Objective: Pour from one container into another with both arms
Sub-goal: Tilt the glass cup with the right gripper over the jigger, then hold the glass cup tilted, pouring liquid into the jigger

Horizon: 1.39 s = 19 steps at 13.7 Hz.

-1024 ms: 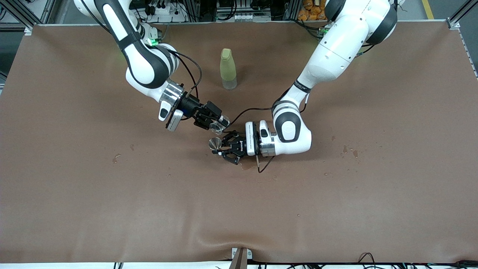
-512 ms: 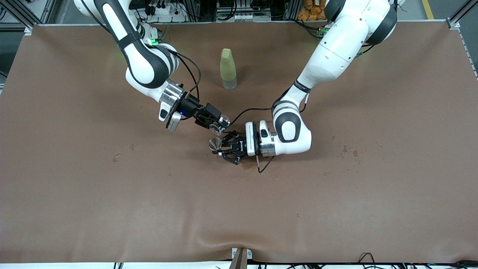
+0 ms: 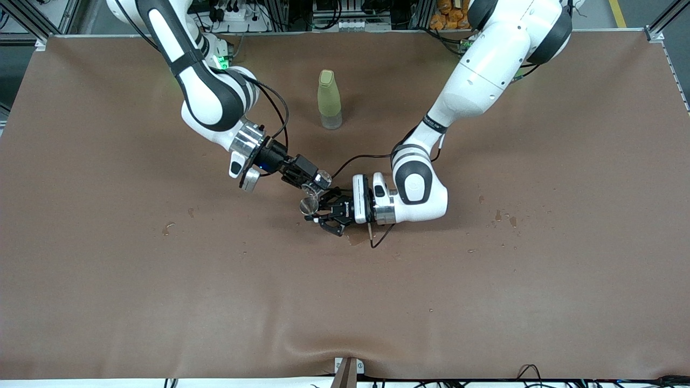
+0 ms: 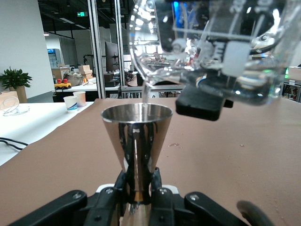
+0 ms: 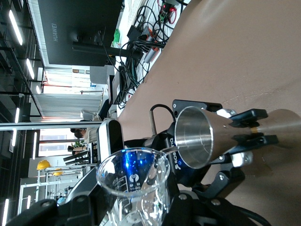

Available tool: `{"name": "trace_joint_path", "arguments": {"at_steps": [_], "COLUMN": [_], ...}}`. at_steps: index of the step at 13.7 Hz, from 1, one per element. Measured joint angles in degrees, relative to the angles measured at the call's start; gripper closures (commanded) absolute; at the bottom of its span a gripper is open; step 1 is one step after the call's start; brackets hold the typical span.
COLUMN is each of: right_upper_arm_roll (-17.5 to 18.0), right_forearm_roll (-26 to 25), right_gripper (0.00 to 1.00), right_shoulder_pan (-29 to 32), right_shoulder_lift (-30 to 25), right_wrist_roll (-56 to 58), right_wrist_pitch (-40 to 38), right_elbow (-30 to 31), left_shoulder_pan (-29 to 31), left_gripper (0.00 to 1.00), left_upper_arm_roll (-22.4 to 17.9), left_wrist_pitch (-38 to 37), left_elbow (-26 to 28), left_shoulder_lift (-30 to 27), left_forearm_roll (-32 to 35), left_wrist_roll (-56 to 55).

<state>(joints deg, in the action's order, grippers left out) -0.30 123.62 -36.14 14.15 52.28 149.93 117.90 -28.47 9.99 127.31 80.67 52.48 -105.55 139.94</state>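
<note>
My right gripper (image 3: 315, 180) is shut on the tiny clear cup (image 3: 322, 177) and holds it tipped over the goblet (image 3: 308, 205). The goblet is a silvery cone on a thin stem, and my left gripper (image 3: 319, 214) is shut on that stem, holding it upright well above the table's middle. In the left wrist view the goblet (image 4: 137, 134) rises from my left gripper (image 4: 138, 188), with the clear cup (image 4: 197, 47) leaning above its rim and a thin stream running down into it. The right wrist view shows the clear cup (image 5: 134, 181) in my right gripper (image 5: 136, 212), its lip beside the goblet's (image 5: 197, 136) mouth.
A tall yellow-green bottle (image 3: 329, 99) stands on the brown table (image 3: 485, 302), farther from the front camera than both grippers. Small wet spots lie toward the left arm's end (image 3: 504, 218) and toward the right arm's end (image 3: 168, 229). A damp patch (image 3: 356, 238) lies under the left gripper.
My right gripper has come closer to the goblet and tipped the clear cup further over its rim. The left gripper with the goblet has shifted only slightly.
</note>
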Motion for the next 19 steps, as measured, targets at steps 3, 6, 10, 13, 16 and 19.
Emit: {"name": "trace_joint_path", "arguments": {"at_steps": [3,6,10,13,16,19], "right_upper_arm_roll": [-0.08,-0.23,-0.38,-0.42,-0.63,-0.79], "right_forearm_roll": [0.00,0.01,0.01,0.01,0.01,0.01], "right_gripper": [1.00,1.00,1.00,1.00,1.00,1.00], "right_shoulder_pan": [0.01,0.23,0.45,0.48,0.82,1.62], "right_shoulder_lift": [0.11,0.52,0.76,0.76,0.76,0.76], "right_wrist_roll": [-0.54,-2.22,-6.85,-10.80,-12.94,-15.56], "right_wrist_pitch": [0.15,0.20,0.20,0.20,0.20,-0.08], "right_elbow": [-0.11,-0.11,-0.21,-0.34,-0.46,-0.85], "left_shoulder_pan": [0.00,0.00,0.00,0.00,0.00,0.00], "left_gripper": [1.00,1.00,1.00,1.00,1.00,1.00], "left_upper_arm_roll": [-0.01,-0.02,-0.04,-0.04,-0.04,-0.04], "left_wrist_pitch": [0.00,0.01,0.04,0.04,0.04,0.04], "left_elbow": [0.00,0.00,0.00,0.00,0.00,0.00], "left_shoulder_lift": [0.00,0.00,0.01,0.04,0.05,0.05], "left_forearm_roll": [0.00,0.00,0.00,0.00,0.00,0.00], "left_wrist_roll": [0.00,0.00,0.00,0.00,-0.01,-0.01]}}
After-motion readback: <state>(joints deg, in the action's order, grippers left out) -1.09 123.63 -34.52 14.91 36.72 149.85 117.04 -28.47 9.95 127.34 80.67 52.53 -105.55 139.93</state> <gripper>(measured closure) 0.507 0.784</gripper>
